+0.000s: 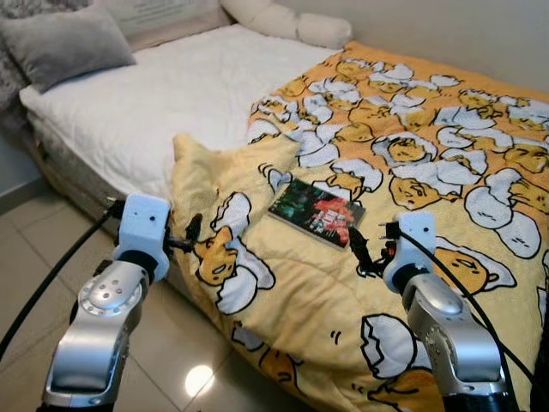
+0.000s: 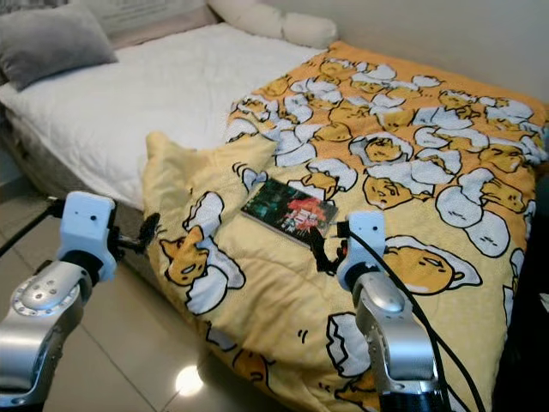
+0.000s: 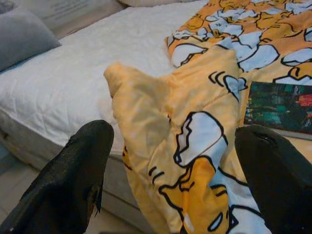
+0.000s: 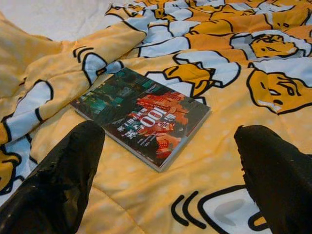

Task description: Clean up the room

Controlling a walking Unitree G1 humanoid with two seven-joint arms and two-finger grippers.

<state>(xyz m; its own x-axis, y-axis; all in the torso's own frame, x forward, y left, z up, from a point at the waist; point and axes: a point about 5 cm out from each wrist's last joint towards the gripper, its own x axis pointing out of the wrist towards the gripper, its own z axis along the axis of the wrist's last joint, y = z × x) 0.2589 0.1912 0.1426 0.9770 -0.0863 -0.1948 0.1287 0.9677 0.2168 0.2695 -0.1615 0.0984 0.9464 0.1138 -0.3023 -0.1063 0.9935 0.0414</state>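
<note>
One book lay on the single yellow blanket across the bed, with two tools, left tool and right tool, both spread and empty.

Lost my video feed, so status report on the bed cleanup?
Both grippers open: right gripper just short of the book, left gripper at the blanket edge. Book flat on blanket, untouched. Nothing between.

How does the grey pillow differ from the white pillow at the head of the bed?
The grey pillow is darker and squarish with pointed corners; the white pillow is pale, long and rounded like a bolster. The grey pillow sits at the bed's left corner, the white pillow further right against the wall. Both rest on the white mattress, clear of the yellow blanket.
</note>
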